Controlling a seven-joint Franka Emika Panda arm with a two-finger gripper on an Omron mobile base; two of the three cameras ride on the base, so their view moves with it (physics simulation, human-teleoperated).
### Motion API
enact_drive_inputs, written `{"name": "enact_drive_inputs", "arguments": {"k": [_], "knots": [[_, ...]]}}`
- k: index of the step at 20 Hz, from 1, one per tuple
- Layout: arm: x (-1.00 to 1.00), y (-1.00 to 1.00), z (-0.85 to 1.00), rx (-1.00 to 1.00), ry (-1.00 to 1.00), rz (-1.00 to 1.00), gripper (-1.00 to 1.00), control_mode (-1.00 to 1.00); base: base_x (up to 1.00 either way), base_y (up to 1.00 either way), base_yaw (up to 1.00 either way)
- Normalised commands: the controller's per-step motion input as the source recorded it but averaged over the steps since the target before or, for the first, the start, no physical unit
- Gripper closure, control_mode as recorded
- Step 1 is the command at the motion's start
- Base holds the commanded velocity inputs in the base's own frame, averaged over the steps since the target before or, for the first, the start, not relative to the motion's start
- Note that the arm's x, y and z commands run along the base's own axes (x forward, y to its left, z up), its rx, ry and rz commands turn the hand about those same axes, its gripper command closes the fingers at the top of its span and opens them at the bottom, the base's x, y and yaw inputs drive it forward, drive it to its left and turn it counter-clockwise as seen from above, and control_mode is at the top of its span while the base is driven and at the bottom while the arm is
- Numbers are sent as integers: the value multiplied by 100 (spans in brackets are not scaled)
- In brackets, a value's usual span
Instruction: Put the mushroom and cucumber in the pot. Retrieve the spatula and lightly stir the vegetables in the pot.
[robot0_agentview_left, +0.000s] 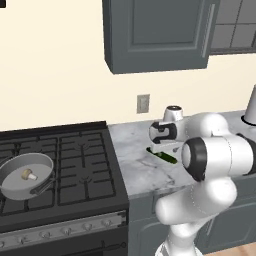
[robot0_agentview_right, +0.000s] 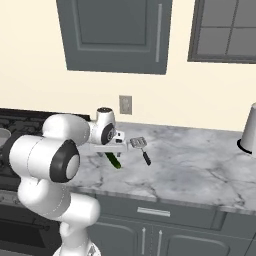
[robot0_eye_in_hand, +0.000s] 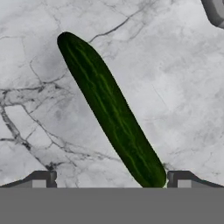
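Observation:
The dark green cucumber (robot0_eye_in_hand: 111, 109) lies flat on the marble counter, also seen from the base cameras (robot0_agentview_left: 164, 157) (robot0_agentview_right: 114, 160). My gripper (robot0_eye_in_hand: 111, 180) hovers directly over it, open, with the fingertips (robot0_eye_in_hand: 41, 179) standing wide to either side of the cucumber's near end and touching nothing. From the sides the hand (robot0_agentview_left: 162, 149) (robot0_agentview_right: 114, 148) points down just above the cucumber. The spatula (robot0_agentview_right: 141, 146) rests on the counter just right of the cucumber, and a corner of its blade (robot0_eye_in_hand: 214, 11) shows. The grey pot (robot0_agentview_left: 15, 187) sits on the stove's front left with the beige mushroom (robot0_agentview_left: 29, 174) inside.
The black gas stove (robot0_agentview_left: 80, 165) adjoins the counter (robot0_agentview_right: 200, 170) on its left. A pale upright container (robot0_agentview_right: 248, 130) stands at the counter's far right. A wall cabinet (robot0_agentview_left: 155, 35) hangs above, well over the arm. A wall outlet (robot0_agentview_right: 125, 104) sits behind the hand.

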Motion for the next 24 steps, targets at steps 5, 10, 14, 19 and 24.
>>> {"name": "enact_drive_inputs", "arguments": {"k": [5, 10, 14, 19, 24], "knots": [[26, -3, -11, 0, 0, 0, -100, -100, 0, 0, 0], [18, -11, -4, 0, 2, 1, -100, -100, 0, 0, 0], [6, -4, -2, 0, 5, 1, -100, -100, 0, 0, 0], [0, 0, -23, 0, 5, 1, -100, -100, 0, 0, 0], [0, 0, -50, 0, 3, 0, -100, -100, 0, 0, 0]]}}
